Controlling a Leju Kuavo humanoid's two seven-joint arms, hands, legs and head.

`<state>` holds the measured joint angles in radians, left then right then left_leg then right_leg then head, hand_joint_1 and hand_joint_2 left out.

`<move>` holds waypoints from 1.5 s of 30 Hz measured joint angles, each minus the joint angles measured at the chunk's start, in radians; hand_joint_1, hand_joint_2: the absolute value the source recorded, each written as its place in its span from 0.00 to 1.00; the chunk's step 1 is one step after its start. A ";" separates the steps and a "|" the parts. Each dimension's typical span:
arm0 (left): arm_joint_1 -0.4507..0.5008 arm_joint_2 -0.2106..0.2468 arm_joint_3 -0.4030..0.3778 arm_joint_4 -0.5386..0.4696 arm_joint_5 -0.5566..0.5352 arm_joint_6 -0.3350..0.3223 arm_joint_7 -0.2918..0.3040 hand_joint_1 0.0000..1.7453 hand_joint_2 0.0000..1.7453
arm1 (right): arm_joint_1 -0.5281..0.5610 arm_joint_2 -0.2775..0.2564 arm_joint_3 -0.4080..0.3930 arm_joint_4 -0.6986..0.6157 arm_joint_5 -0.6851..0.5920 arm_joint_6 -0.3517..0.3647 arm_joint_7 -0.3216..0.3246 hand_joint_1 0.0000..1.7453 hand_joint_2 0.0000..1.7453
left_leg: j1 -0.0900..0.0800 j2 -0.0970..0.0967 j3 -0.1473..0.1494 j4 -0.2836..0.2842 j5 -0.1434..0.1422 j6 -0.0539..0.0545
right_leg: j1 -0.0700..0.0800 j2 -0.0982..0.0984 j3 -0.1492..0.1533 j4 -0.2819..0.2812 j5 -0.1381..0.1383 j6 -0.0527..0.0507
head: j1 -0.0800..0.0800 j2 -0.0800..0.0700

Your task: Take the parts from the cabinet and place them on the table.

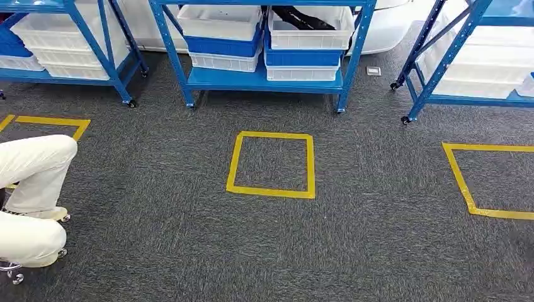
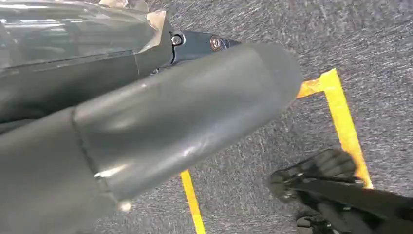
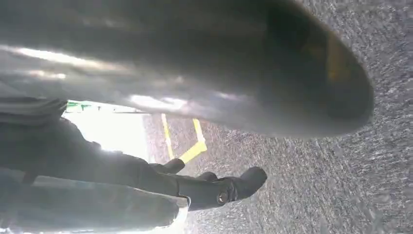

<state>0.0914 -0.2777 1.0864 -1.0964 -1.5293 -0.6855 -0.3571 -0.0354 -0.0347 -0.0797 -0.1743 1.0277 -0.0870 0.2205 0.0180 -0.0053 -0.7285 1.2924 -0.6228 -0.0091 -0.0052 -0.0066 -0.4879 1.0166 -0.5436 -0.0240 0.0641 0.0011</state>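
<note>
Blue steel shelving cabinet [image 1: 261, 78] at 12 o'clock in the head view, stacked with white and blue plastic bins [image 1: 220, 36]; a dark part [image 1: 302, 17] lies in the upper right bin. Yellow tape square [image 1: 272, 164] on grey carpet [image 1: 352, 239] before it. Person's white-trousered legs [image 1: 31, 189] at 9 o'clock. Left hand [image 2: 185, 117] and right hand [image 3: 214, 187] hang above carpet; grip cannot be told for either.

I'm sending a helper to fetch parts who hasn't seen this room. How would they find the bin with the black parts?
Face the middle blue rack, behind the centre yellow floor square. On its shelf, take the right-hand stack: the top white bin alone shows black parts inside.
</note>
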 joint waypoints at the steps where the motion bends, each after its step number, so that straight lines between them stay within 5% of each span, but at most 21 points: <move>1: -0.001 0.000 0.000 0.000 -0.001 0.002 0.000 0.00 0.00 | 0.002 0.000 -0.002 0.000 0.000 0.000 0.000 0.00 0.00 | -0.004 0.001 0.009 -0.056 0.037 0.011 | 0.004 0.000 0.012 -0.001 -0.011 -0.001 | 0.000 0.000; 4: -0.004 0.010 0.000 0.000 -0.002 0.005 0.000 0.00 0.00 | 0.000 0.018 -0.009 0.000 0.000 0.000 0.000 0.00 0.00 | -0.044 -0.001 0.053 -0.234 0.209 0.077 | 0.013 0.000 0.042 -0.004 -0.045 0.002 | 0.004 0.000; 9: -0.011 0.009 0.000 0.000 -0.002 0.007 0.002 0.00 0.00 | -0.004 0.009 -0.017 0.000 -0.001 0.000 0.002 0.00 0.00 | -0.037 -0.013 0.147 -0.302 0.194 0.077 | 0.011 0.004 0.089 0.008 -0.038 0.035 | 0.002 0.000; 11: -0.014 0.009 0.001 0.000 -0.002 0.007 0.002 0.00 0.00 | -0.006 0.012 -0.018 0.000 0.000 0.000 0.000 0.00 0.00 | -0.031 -0.013 0.169 -0.314 0.185 0.083 | 0.009 0.007 0.001 0.147 -0.026 0.045 | 0.003 0.000; 13: -0.018 0.005 0.000 0.001 -0.002 0.007 0.002 0.00 0.00 | -0.008 0.006 -0.018 0.000 0.000 0.000 0.000 0.00 0.00 | -0.026 -0.017 0.189 -0.319 0.166 0.080 | 0.002 0.007 -0.104 0.252 -0.100 0.037 | 0.004 0.000; 15: -0.017 0.004 0.000 0.003 -0.003 0.007 0.002 0.00 0.00 | -0.003 0.005 -0.019 0.000 -0.001 0.000 0.000 0.00 0.00 | -0.017 -0.026 0.219 -0.319 0.139 0.069 | -0.008 0.007 -0.150 0.239 -0.160 0.040 | 0.004 0.000; 17: -0.016 0.002 0.000 0.006 -0.003 0.007 0.003 0.00 0.00 | 0.004 0.005 -0.020 0.000 -0.001 0.000 0.000 0.00 0.00 | -0.008 -0.032 0.257 -0.319 0.110 0.056 | -0.024 0.006 -0.146 0.129 -0.110 0.080 | 0.004 0.000; 19: -0.016 0.003 0.003 0.007 -0.003 0.007 0.003 0.00 0.00 | 0.013 0.006 -0.021 0.003 -0.001 0.002 0.000 0.00 0.00 | -0.008 -0.033 0.285 -0.314 0.076 0.039 | -0.036 -0.005 -0.137 0.022 0.074 0.134 | 0.004 0.000; 22: -0.018 0.004 0.002 0.008 -0.003 0.007 0.003 0.00 0.00 | 0.002 0.004 -0.021 0.002 -0.001 0.003 0.000 0.00 0.00 | -0.004 -0.030 0.329 -0.328 0.062 0.017 | -0.023 -0.009 -0.094 -0.014 0.088 0.077 | -0.001 0.000; 29: -0.019 0.004 0.002 0.008 -0.003 0.007 0.003 0.00 0.00 | 0.001 0.004 -0.021 0.002 -0.001 0.003 0.000 0.00 0.00 | -0.004 -0.029 0.330 -0.327 0.065 0.017 | -0.023 -0.010 -0.090 -0.016 0.090 0.073 | 0.000 0.000; 30: -0.021 0.003 0.002 0.008 -0.003 0.007 0.003 0.00 0.00 | -0.002 0.004 -0.021 0.002 -0.001 0.003 0.000 0.00 0.00 | -0.001 -0.024 0.327 -0.301 0.075 0.011 | -0.026 -0.005 -0.057 -0.020 0.092 0.044 | -0.001 0.000; 31: -0.022 0.003 0.002 0.008 -0.003 0.007 0.003 0.00 0.00 | -0.003 0.004 -0.021 0.002 -0.001 0.003 0.000 0.00 0.00 | 0.002 -0.020 0.320 -0.287 0.075 0.011 | -0.027 -0.006 -0.056 -0.025 0.091 0.038 | -0.001 0.000; 32: -0.025 0.002 0.000 0.009 -0.002 0.007 0.003 0.00 0.00 | -0.004 0.002 -0.021 0.002 0.000 0.003 0.000 0.00 0.00 | 0.002 -0.005 0.255 -0.171 0.056 0.006 | -0.026 -0.009 -0.035 -0.031 0.080 0.022 | -0.004 0.000; 33: -0.021 0.003 0.000 0.009 -0.003 0.007 0.003 0.00 0.00 | -0.004 0.002 -0.021 0.002 -0.001 0.003 0.000 0.00 0.00 | 0.003 -0.003 0.149 -0.047 -0.022 0.000 | -0.025 -0.008 -0.025 -0.036 0.065 0.014 | -0.003 0.000; 34: -0.018 0.003 0.000 0.009 -0.003 0.007 0.003 0.00 0.00 | 0.002 0.003 -0.021 0.002 -0.001 0.003 0.000 0.00 0.00 | 0.010 -0.001 0.093 -0.071 -0.019 -0.008 | -0.028 -0.006 0.001 -0.036 0.040 0.022 | -0.003 0.000; 35: -0.011 0.002 0.003 0.010 -0.001 0.010 0.004 0.00 0.00 | 0.002 0.004 -0.021 0.002 0.006 0.000 0.000 0.00 0.00 | 0.011 0.027 0.141 -0.274 0.167 -0.009 | -0.030 -0.007 0.051 -0.034 0.002 0.050 | -0.004 0.000; 37: -0.010 0.000 0.004 0.010 0.000 0.010 0.006 0.00 0.00 | -0.004 0.004 -0.021 0.001 0.008 -0.002 0.000 0.00 0.00 | 0.004 0.019 0.152 -0.282 0.151 0.016 | -0.022 -0.009 0.079 -0.044 0.000 0.075 | -0.002 0.000; 39: -0.010 -0.001 0.005 0.009 0.000 0.010 0.006 0.00 0.00 | -0.004 0.005 -0.021 0.000 0.008 -0.002 0.000 0.00 0.00 | 0.003 0.011 0.185 -0.294 0.150 0.037 | -0.022 -0.009 0.057 -0.007 0.014 0.097 | -0.001 0.000; 41: -0.011 -0.004 0.005 0.009 0.002 0.011 0.006 0.00 0.00 | -0.005 0.006 -0.021 0.000 0.008 -0.002 0.000 0.00 0.00 | -0.003 0.008 0.208 -0.301 0.135 0.058 | -0.025 -0.003 -0.018 0.125 0.011 0.085 | 0.001 0.000; 43: -0.012 -0.004 0.005 0.009 0.002 0.011 0.006 0.00 0.00 | -0.004 0.006 -0.021 0.000 0.008 -0.002 0.000 0.00 0.00 | -0.009 0.002 0.225 -0.301 0.115 0.066 | -0.024 -0.001 -0.123 0.245 -0.047 0.064 | 0.002 0.000; 45: -0.012 -0.005 0.005 0.009 0.002 0.011 0.006 0.00 0.00 | 0.004 0.005 -0.021 0.001 0.008 -0.002 0.000 0.00 0.00 | -0.016 -0.008 0.255 -0.302 0.091 0.069 | -0.014 0.003 -0.187 0.274 -0.089 0.061 | 0.003 0.000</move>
<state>0.0798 -0.2826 1.0910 -1.0876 -1.5278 -0.6744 -0.3506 -0.0319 -0.0298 -0.1011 -0.1736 1.0357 -0.0889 0.2205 0.0021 -0.0138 -0.4737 0.9899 -0.5313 0.0599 -0.0189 -0.0039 -0.6747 1.2909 -0.6327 0.0372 0.0668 0.0008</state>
